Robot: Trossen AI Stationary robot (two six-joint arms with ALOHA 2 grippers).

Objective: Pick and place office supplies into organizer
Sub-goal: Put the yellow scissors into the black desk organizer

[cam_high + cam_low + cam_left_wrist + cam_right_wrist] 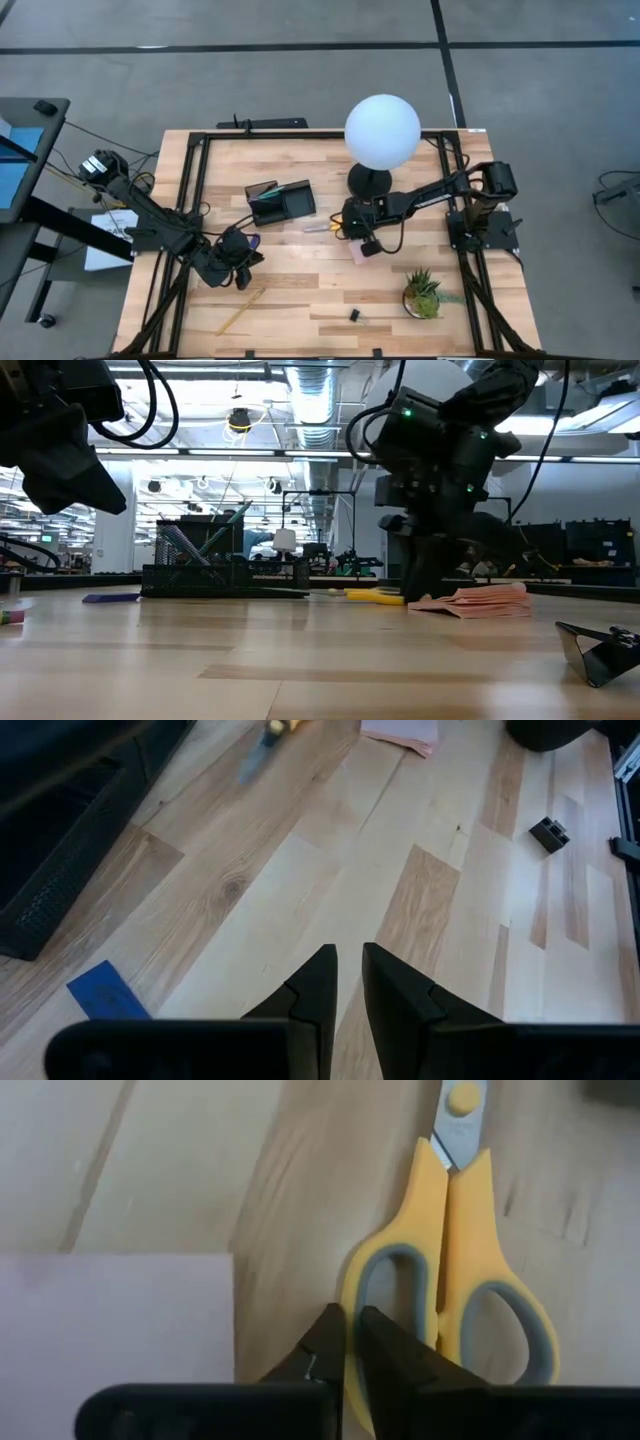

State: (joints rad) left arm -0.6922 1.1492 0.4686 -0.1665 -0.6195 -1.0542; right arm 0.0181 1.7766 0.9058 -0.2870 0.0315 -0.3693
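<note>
From my seat the right gripper is down at the middle of the light wooden slat table, right over the yellow-handled scissors with grey-lined finger loops. Its fingers are nearly together with just a thin slit between them, tips at the edge of one loop, and I can't tell if they're actually pinching the handle or only touching it. The scissors lie flat, shut, just beside the pink sticky-note pad, which the low view shows as a slightly fanned stack.

The left gripper hangs above the table's left-front part, fingers close together with nothing in them. A small blue flat piece lies on the wood near it.

The black mesh organizer box sits left of centre, a couple of pens leaning in its taller cup. A yellow pencil lies near the front-left edge, a tiny black clip near the front, a green potted plant at front right, and the white globe lamp towards the back.

Room-wise: grey concrete floor with dark lines around the table, and in the low view a big open hall with ceiling ducts, strip lights and racks
</note>
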